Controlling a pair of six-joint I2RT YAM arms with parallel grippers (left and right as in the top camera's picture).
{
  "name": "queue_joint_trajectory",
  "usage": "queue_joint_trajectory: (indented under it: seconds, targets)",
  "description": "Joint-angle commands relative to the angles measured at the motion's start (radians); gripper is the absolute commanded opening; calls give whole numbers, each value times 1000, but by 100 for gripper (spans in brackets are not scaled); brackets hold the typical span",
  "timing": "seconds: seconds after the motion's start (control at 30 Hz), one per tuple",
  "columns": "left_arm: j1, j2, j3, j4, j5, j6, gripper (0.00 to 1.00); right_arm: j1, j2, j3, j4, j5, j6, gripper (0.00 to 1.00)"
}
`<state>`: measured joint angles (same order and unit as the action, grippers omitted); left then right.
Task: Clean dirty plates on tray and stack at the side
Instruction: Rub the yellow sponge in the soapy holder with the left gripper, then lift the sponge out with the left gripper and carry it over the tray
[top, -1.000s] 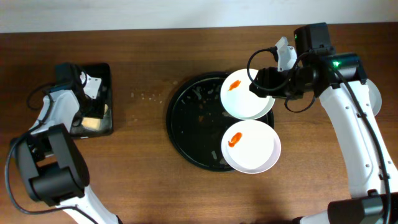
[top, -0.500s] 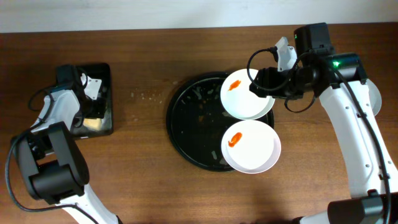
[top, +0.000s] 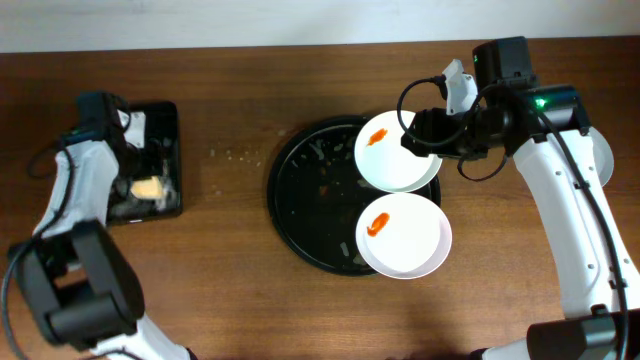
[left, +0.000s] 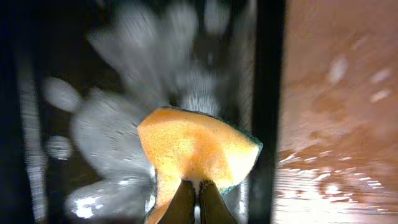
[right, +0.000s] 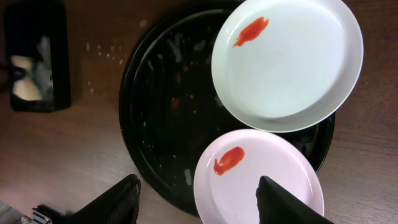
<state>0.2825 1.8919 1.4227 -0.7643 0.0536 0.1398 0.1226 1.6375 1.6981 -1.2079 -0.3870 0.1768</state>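
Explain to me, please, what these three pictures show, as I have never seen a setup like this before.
This is a robot with two arms at a wooden table. One picture looks down from above; the other two come from cameras on the wrists. On the table lie a round black tray carrying two white plates, the upper plate and the lower plate, each smeared orange, and a small rectangular tray. The left gripper is pinching a yellow sponge over that small tray. The right gripper hangs open above the plates, holding nothing.
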Motion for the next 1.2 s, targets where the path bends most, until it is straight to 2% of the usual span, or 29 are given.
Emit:
queue_joint_trajectory:
  seconds: [0.0, 0.2, 0.37, 0.5, 0.57, 0.63, 0.73, 0.97, 1.0, 1.07, 1.1, 1.17]
  targets:
    - [2, -92, 33, 4, 14, -50, 0, 8, -2, 6, 0, -6, -5, 61]
    - [-2, -92, 33, 6, 68, -58, 0, 8, -2, 6, 6, -5, -5, 61]
    - [-53, -103, 33, 4, 310, -63, 0, 8, -2, 6, 14, -5, -5, 61]
    - [-163, -119, 40, 17, 393, -130, 0, 8, -2, 6, 14, 54, -4, 66]
    - [-235, -119, 44, 27, 399, -172, 0, 8, 1, 6, 5, 107, 49, 67]
    - [-299, -119, 44, 38, 399, -192, 0, 8, 10, 5, -38, 186, 121, 68]
    - [-413, -118, 44, 61, 399, -225, 0, 8, 42, 3, -131, 270, 151, 68]
    - [-631, -97, 44, 104, 403, -225, 0, -52, 86, -98, -166, 261, 199, 67]
    - [-666, -85, 44, 114, 403, -226, 0, -77, 86, -147, -167, 251, 199, 64]
    - [-718, -57, 44, 124, 403, -226, 0, -113, 86, -225, -165, 183, 181, 49]
    - [-737, -47, 44, 125, 403, -225, 0, -127, 85, -261, -165, 136, 150, 44]
    - [-773, -26, 44, 131, 404, -226, 0, -153, 86, -336, -161, 95, 122, 44]
